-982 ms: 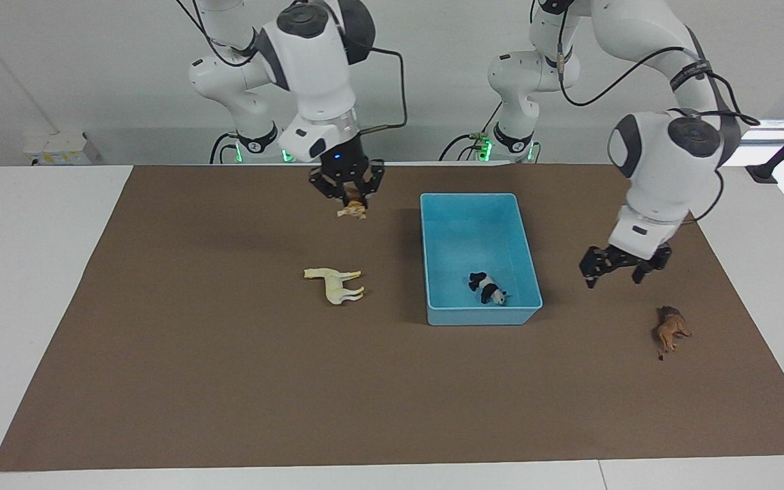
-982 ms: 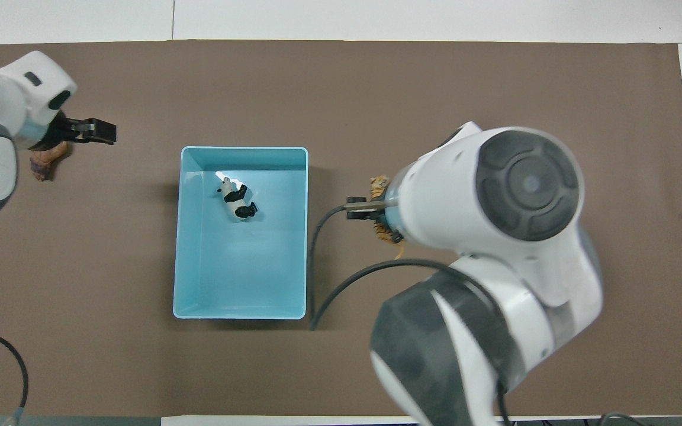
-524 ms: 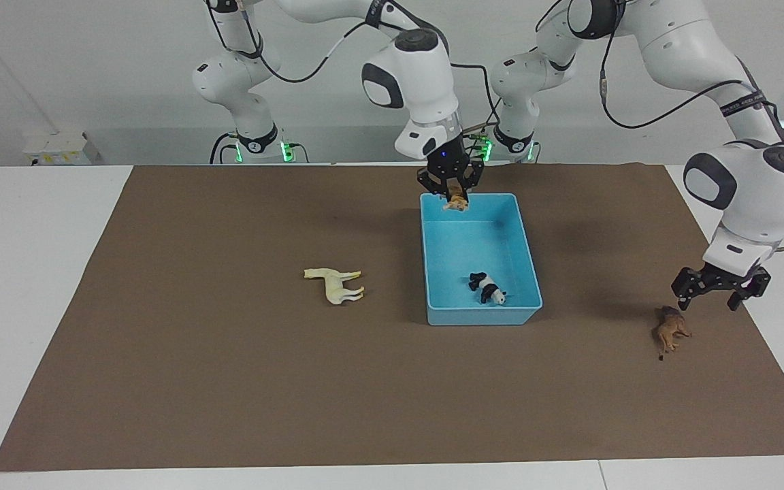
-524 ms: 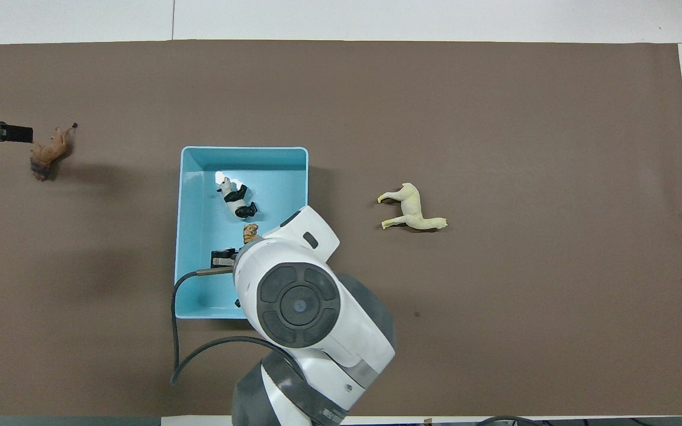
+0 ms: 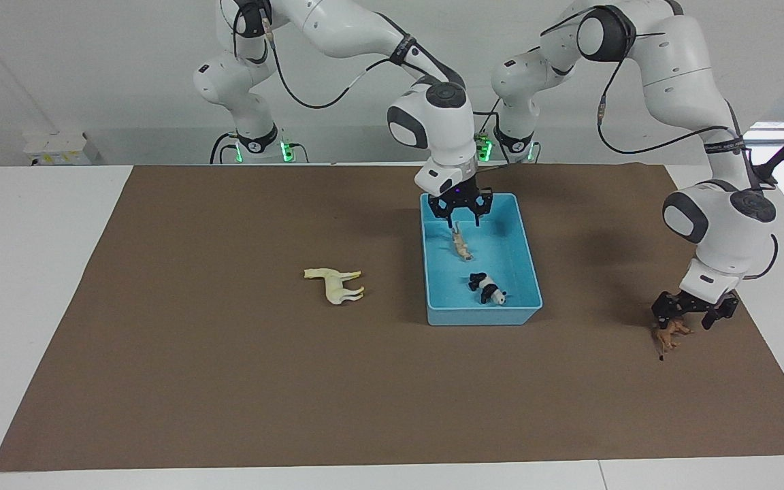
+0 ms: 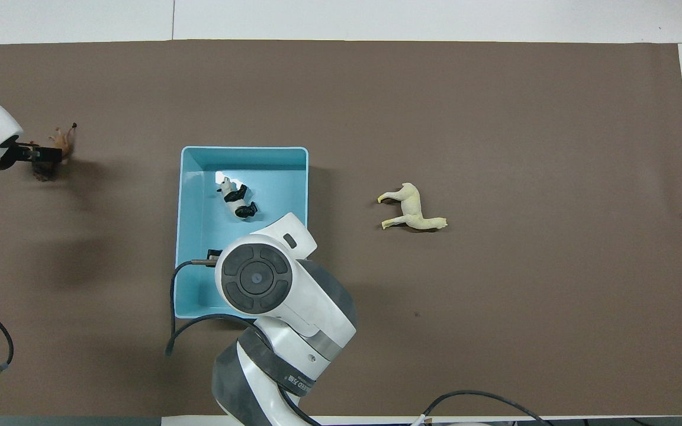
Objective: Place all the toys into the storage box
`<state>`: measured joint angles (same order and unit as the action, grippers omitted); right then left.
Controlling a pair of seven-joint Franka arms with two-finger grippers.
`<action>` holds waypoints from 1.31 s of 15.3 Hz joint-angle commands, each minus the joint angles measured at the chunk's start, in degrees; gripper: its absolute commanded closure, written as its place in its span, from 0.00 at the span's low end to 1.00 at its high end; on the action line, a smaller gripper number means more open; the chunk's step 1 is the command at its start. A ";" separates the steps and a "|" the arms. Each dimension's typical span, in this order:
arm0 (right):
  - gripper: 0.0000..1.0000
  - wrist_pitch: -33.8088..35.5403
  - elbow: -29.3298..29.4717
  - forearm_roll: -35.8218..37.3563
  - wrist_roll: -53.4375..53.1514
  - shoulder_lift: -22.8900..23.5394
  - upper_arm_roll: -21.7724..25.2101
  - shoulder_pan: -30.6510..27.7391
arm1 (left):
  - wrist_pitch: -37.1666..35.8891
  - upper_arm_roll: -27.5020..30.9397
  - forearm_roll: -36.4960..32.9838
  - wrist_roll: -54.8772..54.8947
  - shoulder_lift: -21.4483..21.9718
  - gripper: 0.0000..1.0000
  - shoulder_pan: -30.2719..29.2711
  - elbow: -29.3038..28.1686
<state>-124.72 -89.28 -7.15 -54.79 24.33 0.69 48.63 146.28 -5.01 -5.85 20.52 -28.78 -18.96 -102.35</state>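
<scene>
Here, in the facing view, we see the right gripper (image 5: pixel 461 211) hanging over the robots' end of the light-blue storage box (image 5: pixel 531 272), its fingers spread wide and holding nothing. Just below it the orange tiger (image 5: pixel 461 245) shows inside the box; we cannot tell whether it has reached the floor. The black-and-white panda (image 5: pixel 488 288) lies in the same box, farther from the robots than the tiger. The left gripper (image 5: pixel 693 312) is low at the left arm's end of the table, its fingers open and straddling the brown lion (image 5: pixel 668 335); whether they touch it we cannot tell. The cream-white horse (image 5: pixel 335 283) lies on its side on the brown mat (image 5: pixel 229 381), well apart from the box, toward the right arm's end.

From overhead, the right arm's wrist covers the nearer part of the storage box (image 6: pixel 183 225), so we see neither the tiger nor the fingertips there. The panda (image 6: pixel 235 200) lies in the box's farther half. The horse (image 6: pixel 412 208) rests on the mat (image 6: pixel 495 118) beside the box, apart from it. At the mat's edge the left gripper (image 6: pixel 38 155) sits over the lion (image 6: pixel 60 144), of which only part shows past the dark fingers.
</scene>
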 commanded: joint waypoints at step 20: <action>0.00 -7.98 -21.72 7.24 32.82 -5.52 -0.08 -24.72 | -38.17 -1.06 0.04 -45.70 12.25 1.00 26.75 10.26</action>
<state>-129.10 -106.90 -0.62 -23.90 19.99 1.34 24.92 109.01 -7.30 -5.69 -17.90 -18.86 2.27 -87.79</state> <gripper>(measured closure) 0.000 0.555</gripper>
